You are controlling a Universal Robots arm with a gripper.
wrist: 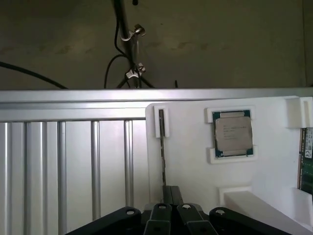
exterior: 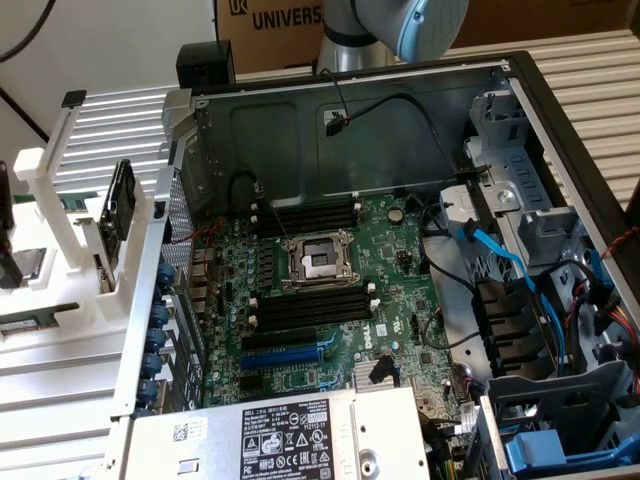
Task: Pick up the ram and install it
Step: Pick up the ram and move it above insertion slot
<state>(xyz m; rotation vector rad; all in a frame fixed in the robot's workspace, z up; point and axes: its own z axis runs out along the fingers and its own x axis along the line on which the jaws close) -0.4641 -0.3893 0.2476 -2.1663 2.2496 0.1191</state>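
Observation:
In the wrist view, my gripper (wrist: 171,192) hangs over a white holder block (wrist: 195,161), its dark fingers (wrist: 166,196) pressed together. A thin board (wrist: 161,142) stands on edge in a white clip and runs straight up to the fingertips. Whether the fingers clamp it I cannot tell. The ram (wrist: 306,159), a green stick with a white label, stands upright at the block's edge. In the exterior view the ram (exterior: 38,322) rests on the white block at the far left. The black memory slots (exterior: 310,308) with white clips lie beside the processor socket (exterior: 320,262).
A processor chip (wrist: 234,133) sits in its own pocket on the white block. The open computer case (exterior: 350,110) holds the motherboard, a blue expansion slot (exterior: 285,357), blue and black cables (exterior: 500,255) and a drive cage (exterior: 525,190). Ribbed metal table (wrist: 63,166) surrounds the block.

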